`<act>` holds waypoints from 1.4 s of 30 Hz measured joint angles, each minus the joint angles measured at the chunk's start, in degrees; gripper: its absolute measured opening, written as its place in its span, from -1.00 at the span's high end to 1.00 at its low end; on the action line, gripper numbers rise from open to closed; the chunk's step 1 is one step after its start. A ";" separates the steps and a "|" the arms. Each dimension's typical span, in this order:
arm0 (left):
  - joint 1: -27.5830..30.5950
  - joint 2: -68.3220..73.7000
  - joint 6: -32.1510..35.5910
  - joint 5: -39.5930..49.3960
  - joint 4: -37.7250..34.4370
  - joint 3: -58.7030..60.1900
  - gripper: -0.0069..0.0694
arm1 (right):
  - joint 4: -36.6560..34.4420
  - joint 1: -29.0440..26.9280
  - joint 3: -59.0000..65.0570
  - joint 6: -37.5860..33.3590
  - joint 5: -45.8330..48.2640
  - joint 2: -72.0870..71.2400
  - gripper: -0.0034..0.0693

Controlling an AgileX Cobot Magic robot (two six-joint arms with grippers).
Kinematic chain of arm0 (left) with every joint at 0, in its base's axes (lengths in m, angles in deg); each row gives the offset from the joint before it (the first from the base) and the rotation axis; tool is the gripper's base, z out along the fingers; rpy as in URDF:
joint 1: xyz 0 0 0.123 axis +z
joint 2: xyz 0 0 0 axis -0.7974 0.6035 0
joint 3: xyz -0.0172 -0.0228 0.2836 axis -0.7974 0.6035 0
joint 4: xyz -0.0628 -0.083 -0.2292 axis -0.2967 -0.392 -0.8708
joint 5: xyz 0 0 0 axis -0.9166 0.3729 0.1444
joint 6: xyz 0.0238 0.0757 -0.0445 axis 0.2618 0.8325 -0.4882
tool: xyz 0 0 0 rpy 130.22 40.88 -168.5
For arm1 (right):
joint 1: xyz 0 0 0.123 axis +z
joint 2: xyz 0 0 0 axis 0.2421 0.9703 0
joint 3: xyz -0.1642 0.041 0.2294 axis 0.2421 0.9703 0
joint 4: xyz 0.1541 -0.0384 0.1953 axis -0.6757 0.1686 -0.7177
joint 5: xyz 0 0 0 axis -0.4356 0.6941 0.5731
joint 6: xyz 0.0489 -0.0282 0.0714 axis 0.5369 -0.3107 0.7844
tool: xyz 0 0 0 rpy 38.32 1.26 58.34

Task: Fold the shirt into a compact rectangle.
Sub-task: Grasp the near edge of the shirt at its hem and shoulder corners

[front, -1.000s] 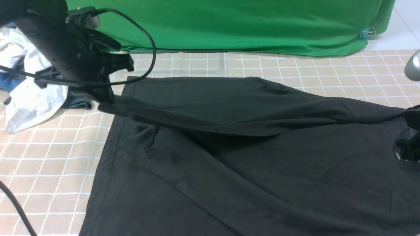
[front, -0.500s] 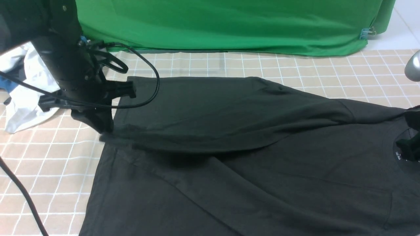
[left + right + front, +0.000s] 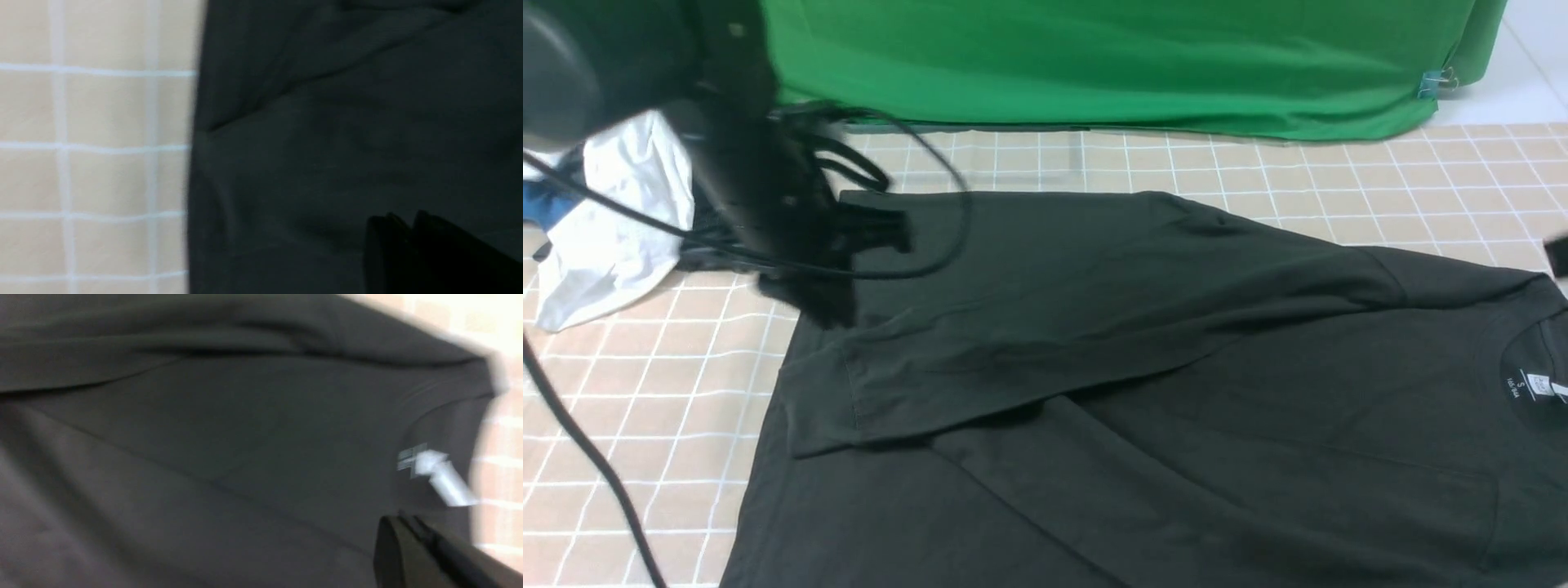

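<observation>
Front view: left hand [image 3: 821, 306] over shirt [image 3: 1176, 367] edge

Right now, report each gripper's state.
Left gripper: shut, holding nothing, over the shirt.
Right gripper: shut, holding nothing.

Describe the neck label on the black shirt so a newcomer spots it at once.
Start at the checked tablecloth in front of the green backdrop; the big black shirt lies spread on it. Follow it to its end on the robot's right, where a small white neck label sits. It is the only white mark on the black fabric.
</observation>
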 joint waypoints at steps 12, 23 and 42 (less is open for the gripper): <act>-1.96 6.13 0.05 -5.59 -2.65 1.74 0.79 | -12.30 -8.34 -6.42 -6.03 -10.02 26.65 -0.08; -1.96 9.43 0.05 -7.54 -2.47 1.85 0.79 | -12.34 -5.63 -12.87 -6.03 -20.48 42.65 -0.48; -1.96 9.45 0.20 -7.65 -2.38 1.85 0.79 | -5.83 -4.02 -20.75 -10.02 -17.93 46.31 0.71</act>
